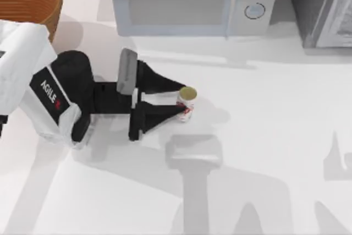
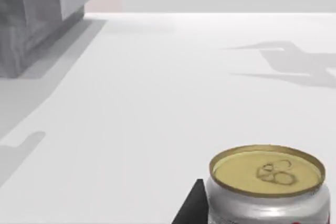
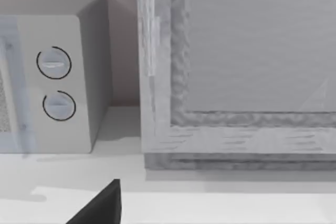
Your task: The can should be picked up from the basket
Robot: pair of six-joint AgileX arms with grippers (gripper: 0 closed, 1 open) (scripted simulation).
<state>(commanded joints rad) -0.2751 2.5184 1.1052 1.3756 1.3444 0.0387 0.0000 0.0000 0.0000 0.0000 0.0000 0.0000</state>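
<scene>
Top view is showing the left gripper (image 1: 183, 103) raised over the white table (image 1: 275, 136), its black fingers (image 1: 162, 83) pinching the can (image 1: 187, 103) from both sides. The can is held upright above the table, near the centre. The basket (image 1: 33, 4) is sitting well apart at 10 o'clock. The microwave (image 1: 187, 1) is standing at 12 o'clock.

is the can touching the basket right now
Apart. The top view shows the can held above the table near the middle, between the left gripper's fingers, while the basket sits far off at the back-left corner.
</scene>
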